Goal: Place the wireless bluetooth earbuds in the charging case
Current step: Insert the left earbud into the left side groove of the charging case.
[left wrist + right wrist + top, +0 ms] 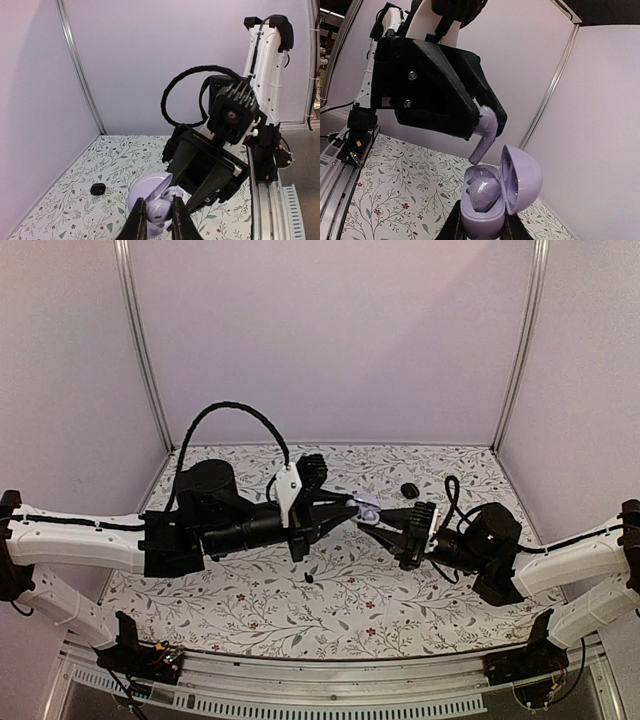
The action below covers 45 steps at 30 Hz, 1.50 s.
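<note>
I count two arms, two hands, two earbuds, one charging case and two small black objects on my screens. Both earbuds are pale lavender, and so is the case.

The left arm (90, 535) reaches in from the left and the right arm (570, 560) from the right. Both are stretched nearly level over the desk (250, 612), so the hands meet tip to tip above its middle. The left hand (160, 220) is narrowed onto the loose earbud (485, 131), pinching its rounded head with the stem pointing down. The right hand (377, 521) is closed around the base of the charging case (479, 219), holding it upright and off the desk.

The case is a smooth, rounded shell with its lid (522, 181) swung open to one side. The seated earbud (482, 192) lies inside it. The loose earbud hangs just above the open case with its stem tip near the rim; I cannot tell whether it touches.

One small black object (408, 489) lies on the flower-patterned desk beyond the right hand, apart from both hands. I cannot tell what it is.
</note>
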Available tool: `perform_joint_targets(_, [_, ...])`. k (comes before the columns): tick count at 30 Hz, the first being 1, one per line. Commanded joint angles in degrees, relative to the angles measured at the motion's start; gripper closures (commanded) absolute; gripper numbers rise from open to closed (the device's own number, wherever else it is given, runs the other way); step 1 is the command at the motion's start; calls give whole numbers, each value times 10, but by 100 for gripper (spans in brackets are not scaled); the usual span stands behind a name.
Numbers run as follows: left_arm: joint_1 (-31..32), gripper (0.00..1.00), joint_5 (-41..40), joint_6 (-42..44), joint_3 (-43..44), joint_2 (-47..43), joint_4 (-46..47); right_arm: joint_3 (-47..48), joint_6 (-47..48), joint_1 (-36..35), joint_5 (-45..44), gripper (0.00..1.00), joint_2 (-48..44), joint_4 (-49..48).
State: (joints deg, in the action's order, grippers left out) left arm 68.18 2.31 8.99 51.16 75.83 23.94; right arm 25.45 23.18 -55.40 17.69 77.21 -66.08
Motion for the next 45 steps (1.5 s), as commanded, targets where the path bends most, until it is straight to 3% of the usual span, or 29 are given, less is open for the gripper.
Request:
perform_joint_targets(1, [-1,100,-15,3,3,11,26,9,-14,-7,7,100,5,-20])
perform_joint_targets(15, [-1,100,-12,2,5,21,20,19,-96,-12,0,100,15,-52])
perform_joint_targets(45, [-1,100,4,-13,5,26,20,35,-140,-13,-21,100,36,-81])
